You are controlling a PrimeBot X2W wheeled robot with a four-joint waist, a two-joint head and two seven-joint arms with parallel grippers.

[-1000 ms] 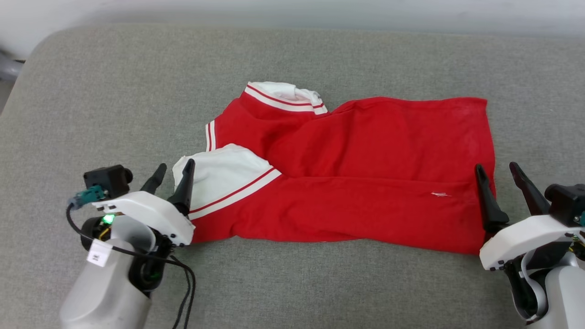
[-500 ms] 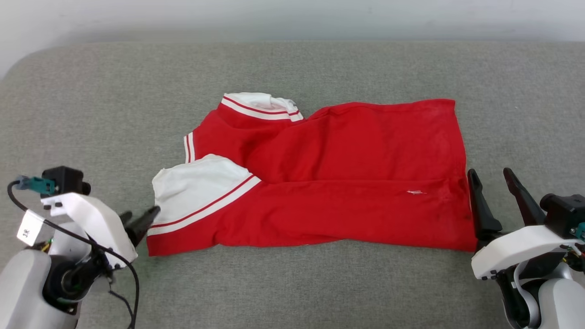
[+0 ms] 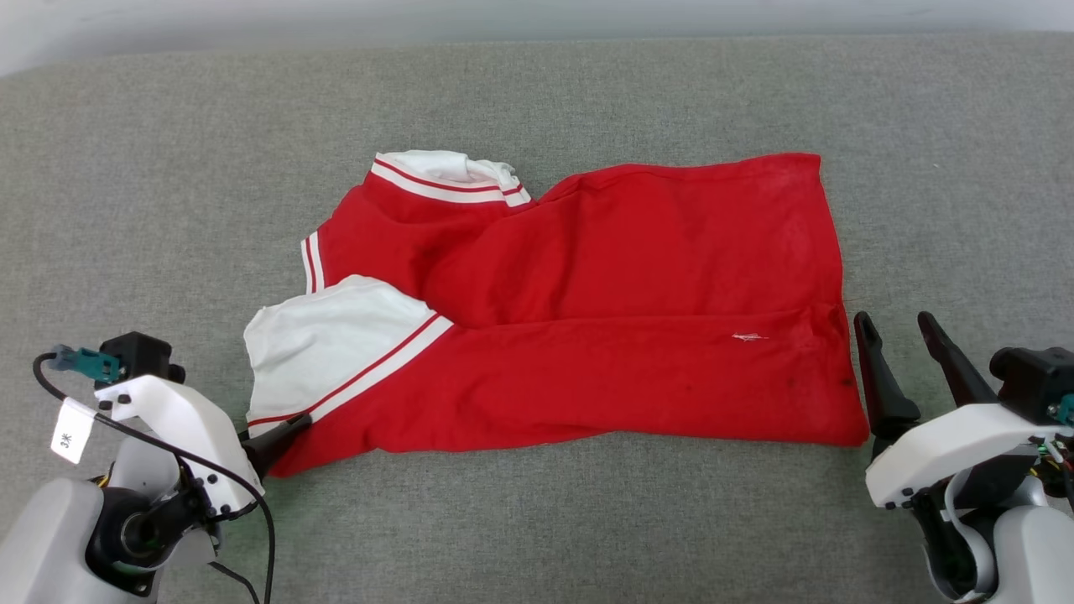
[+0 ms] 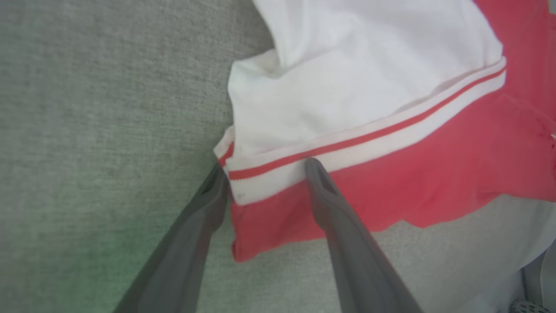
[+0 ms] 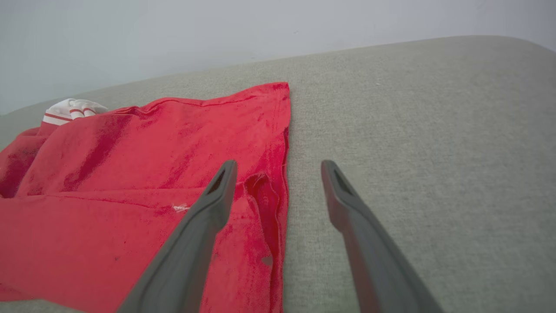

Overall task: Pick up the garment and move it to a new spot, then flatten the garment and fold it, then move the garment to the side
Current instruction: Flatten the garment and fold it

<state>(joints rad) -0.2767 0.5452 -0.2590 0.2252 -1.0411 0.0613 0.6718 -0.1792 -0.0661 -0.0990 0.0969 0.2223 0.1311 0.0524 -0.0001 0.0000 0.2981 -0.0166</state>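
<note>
The garment (image 3: pixel 604 335) lies folded lengthwise at the middle of the grey cushion (image 3: pixel 151 184), collar and white sleeve to the left, hem to the right. The head view shows a single dark finger (image 3: pixel 285 428) of the left tool (image 4: pixel 265 166) at the near left corner, the other hidden behind its white housing. The left wrist view shows both, spread wide across that corner: one beside the sleeve edge over bare cushion, one over the striped sleeve trim (image 4: pixel 369 137). Whether either presses the cloth is hard to tell. The right tool (image 3: pixel 894 319) also stands wide and holds nothing. Its wrist view sets one finger above the red hem and one above cushion, and shows a pale wall (image 5: pixel 173 34) at the far side. Both arms are cut off by the near edge of the head view.
</note>
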